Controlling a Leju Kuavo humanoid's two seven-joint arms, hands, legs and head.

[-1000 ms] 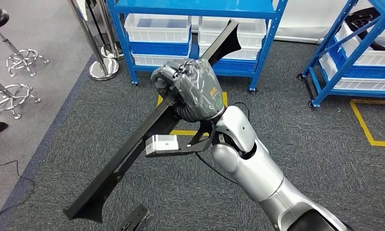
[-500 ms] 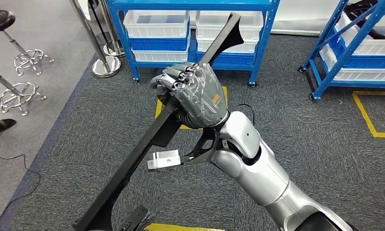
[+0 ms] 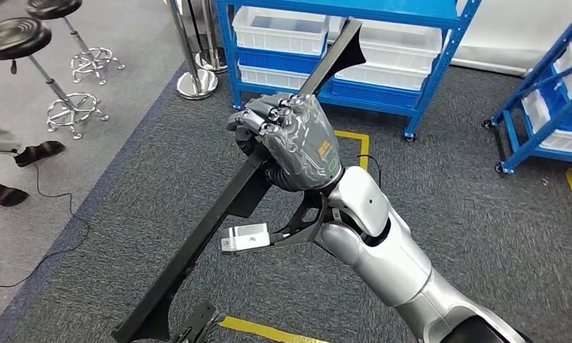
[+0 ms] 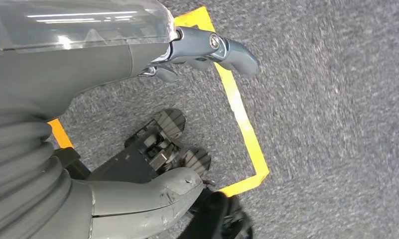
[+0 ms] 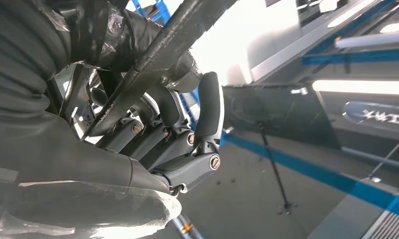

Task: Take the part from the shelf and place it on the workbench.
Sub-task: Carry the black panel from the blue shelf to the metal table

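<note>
The right robot hand (image 3: 291, 139) has its fingers (image 5: 207, 107) wrapped fully around the part (image 3: 229, 196), a long black bar with flared ends. It grips about a third of the way along the bar from the end toward the shelf. The part is slanted in the air above the grey carpet (image 3: 468, 186), one end toward the blue shelf (image 3: 343, 43), the other low near the robot. No tabletop is visible, so placing is not yet possible. The left robot hand (image 4: 112, 99) hangs over the floor with its fingers apart and holds nothing.
</note>
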